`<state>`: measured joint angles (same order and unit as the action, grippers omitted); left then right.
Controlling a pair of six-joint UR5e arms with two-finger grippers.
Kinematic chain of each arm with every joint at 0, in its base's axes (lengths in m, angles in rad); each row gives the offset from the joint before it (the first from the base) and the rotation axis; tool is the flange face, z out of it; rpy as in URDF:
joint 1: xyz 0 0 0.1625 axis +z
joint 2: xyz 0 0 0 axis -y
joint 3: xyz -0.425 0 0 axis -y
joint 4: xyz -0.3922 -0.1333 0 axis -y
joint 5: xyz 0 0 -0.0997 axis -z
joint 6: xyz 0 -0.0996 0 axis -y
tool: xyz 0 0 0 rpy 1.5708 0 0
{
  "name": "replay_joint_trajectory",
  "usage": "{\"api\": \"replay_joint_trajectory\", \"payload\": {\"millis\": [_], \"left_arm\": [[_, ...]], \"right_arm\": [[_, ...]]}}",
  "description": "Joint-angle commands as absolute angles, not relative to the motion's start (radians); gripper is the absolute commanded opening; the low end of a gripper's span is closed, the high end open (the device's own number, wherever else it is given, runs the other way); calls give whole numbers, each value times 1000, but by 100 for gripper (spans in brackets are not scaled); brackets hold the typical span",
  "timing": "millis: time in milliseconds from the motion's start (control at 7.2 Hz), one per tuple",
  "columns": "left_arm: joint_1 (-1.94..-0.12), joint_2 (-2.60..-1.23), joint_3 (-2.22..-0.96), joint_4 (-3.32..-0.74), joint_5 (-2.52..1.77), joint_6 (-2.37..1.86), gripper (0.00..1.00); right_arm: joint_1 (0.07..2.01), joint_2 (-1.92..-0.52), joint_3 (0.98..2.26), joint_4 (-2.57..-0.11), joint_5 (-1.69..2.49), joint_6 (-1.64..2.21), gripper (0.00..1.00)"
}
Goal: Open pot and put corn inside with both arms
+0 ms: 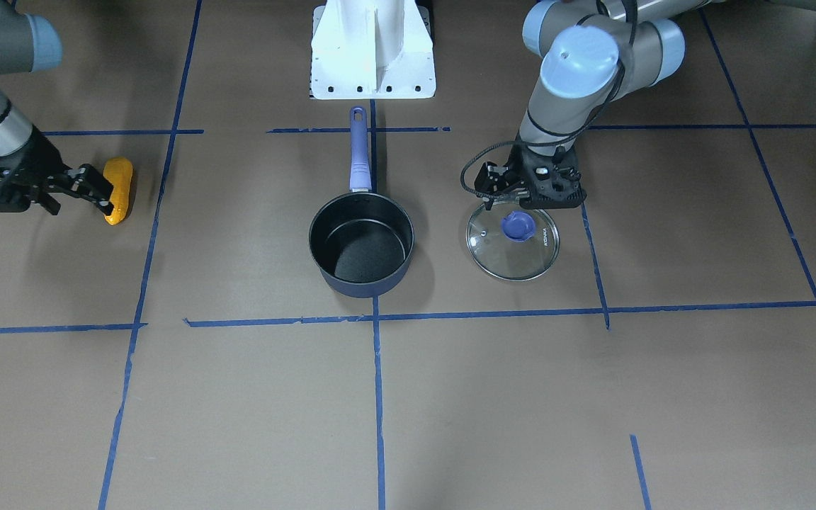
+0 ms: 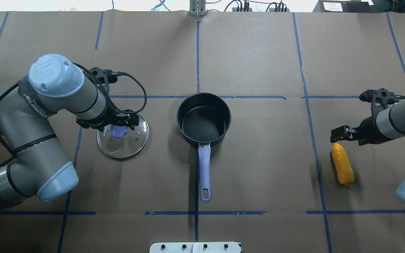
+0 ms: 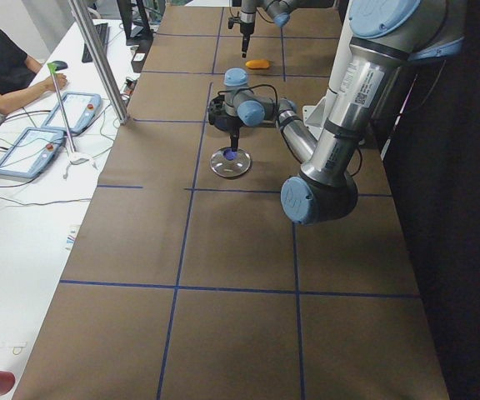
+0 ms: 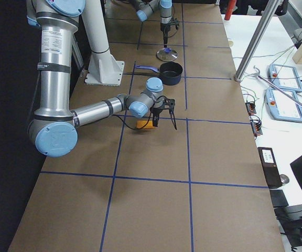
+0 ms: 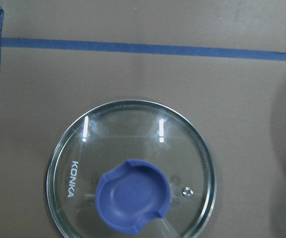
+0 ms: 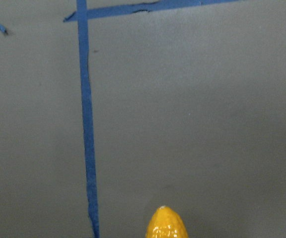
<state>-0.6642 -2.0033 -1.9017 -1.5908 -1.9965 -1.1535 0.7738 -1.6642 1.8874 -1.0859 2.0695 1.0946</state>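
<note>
Status: the pot point(image 2: 203, 121) stands uncovered and empty, with its handle point(image 2: 204, 168) pointing toward the robot base. The glass lid point(image 2: 127, 144) lies flat just beside the pot on the robot's left. The left gripper point(image 2: 120, 123) hangs over the lid's blue knob point(image 5: 133, 196); its jaws are open. The corn point(image 2: 343, 165) lies on the table well apart from the pot, on the robot's right. The right gripper point(image 1: 81, 205) is spread open at the corn's end farthest from the base and grips nothing.

Hazards:
- Closing on the tapered end rather than mid-cob would probably let the corn pivot or squirt out.
- A low carry toward the pot risks the corn striking the rim and shifting the pot.
- The gap between lid and pot is narrow — a sideways drag by the left gripper could knock the lid into the pot wall.

Clearance: the table between corn and pot shows only tape lines point(image 6: 86, 124), giving a direct path. Approach from the pot's corn side, away from the left arm.
</note>
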Motion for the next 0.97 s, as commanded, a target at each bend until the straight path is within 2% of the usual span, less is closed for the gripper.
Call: {"api": "replay_joint_trajectory", "payload": {"millis": [0, 278, 417, 556, 694, 833], "left_arm": [[-715, -2003, -1974, -1557, -2063, -1155, 100], [-729, -2002, -1980, -1557, -2069, -1157, 100], [-736, -2002, -1983, -1557, -2071, -1157, 100], [-742, -2000, -1993, -1554, -2071, -1157, 100], [-747, -1967, -2026, -1545, -2072, -1158, 100], [-767, -1957, -2051, -1516, -2077, -1158, 100]], "right_arm": [[700, -1709, 1888, -1085, 2063, 1100, 100], [663, -1736, 1885, -1085, 2062, 1100, 99], [661, -1736, 1887, -1085, 2062, 1101, 77], [661, -1735, 1888, -1085, 2062, 1101, 32], [663, -1732, 1896, -1085, 2062, 1100, 9], [664, -1733, 1907, -1085, 2062, 1101, 2]]}}
